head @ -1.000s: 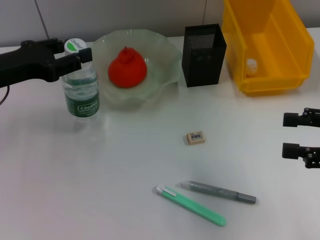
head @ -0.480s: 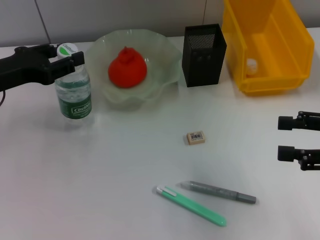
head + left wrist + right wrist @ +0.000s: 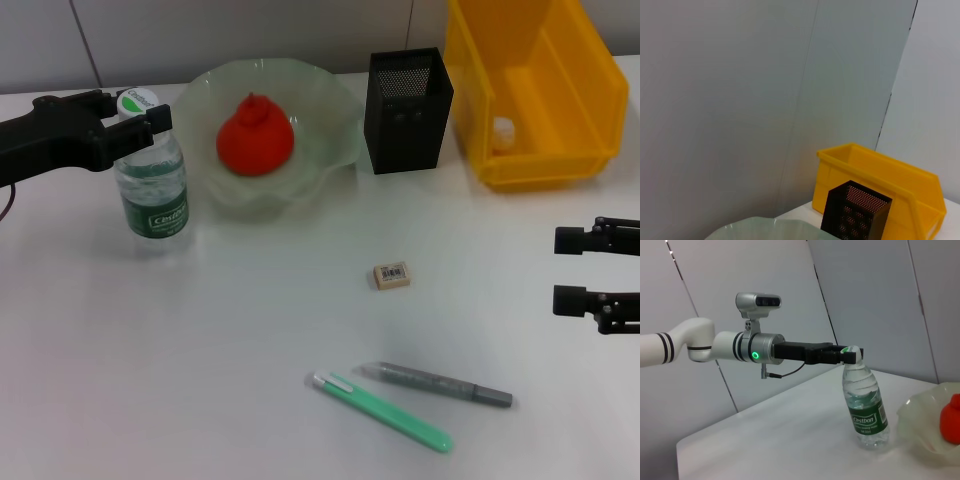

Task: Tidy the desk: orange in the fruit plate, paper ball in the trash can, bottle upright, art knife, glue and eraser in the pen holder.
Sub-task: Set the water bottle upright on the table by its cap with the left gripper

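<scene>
Plastic bottle (image 3: 152, 180), upright near the bench's far left edge, looked light and slippery; left end effector (image 3: 140, 110) gripped its cap, right end effector (image 3: 571, 270) was open.

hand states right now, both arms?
Left hand: closed on the cap of the upright bottle.
Right hand: open, empty, at the table's right edge.
</scene>
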`<state>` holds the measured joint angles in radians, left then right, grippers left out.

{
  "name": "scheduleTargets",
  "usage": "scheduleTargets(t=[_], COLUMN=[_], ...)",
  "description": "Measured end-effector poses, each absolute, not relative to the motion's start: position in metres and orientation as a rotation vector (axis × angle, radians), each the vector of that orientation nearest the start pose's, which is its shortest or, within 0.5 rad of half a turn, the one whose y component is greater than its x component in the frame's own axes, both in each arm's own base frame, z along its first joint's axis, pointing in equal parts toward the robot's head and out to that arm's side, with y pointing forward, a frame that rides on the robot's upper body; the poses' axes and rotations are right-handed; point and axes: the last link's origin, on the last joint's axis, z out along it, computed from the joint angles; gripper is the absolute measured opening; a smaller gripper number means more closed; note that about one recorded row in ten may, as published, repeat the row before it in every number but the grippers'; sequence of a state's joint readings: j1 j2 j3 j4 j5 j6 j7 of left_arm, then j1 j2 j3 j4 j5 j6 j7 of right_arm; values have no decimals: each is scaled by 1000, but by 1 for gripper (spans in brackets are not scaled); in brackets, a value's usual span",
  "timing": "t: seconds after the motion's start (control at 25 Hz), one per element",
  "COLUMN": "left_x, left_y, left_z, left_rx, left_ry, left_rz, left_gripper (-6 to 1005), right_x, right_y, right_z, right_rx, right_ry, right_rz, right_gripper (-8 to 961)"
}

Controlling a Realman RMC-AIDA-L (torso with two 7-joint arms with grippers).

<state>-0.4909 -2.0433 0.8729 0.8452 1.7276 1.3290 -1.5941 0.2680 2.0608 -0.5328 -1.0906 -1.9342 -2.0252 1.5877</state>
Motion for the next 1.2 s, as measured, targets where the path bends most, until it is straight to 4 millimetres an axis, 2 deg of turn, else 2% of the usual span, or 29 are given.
scheduleTargets(t=[1.2], left_x=[-251], left_y=[371], left_z=[44], left_rx=[-2430], left_ry=[-695], left_rz=[-736], left_gripper=[479], right_x=[282], right_y=[250], right_z=[91], right_rx=[-2734], right_ry=[671], right_rz=[809], right_gripper=[765])
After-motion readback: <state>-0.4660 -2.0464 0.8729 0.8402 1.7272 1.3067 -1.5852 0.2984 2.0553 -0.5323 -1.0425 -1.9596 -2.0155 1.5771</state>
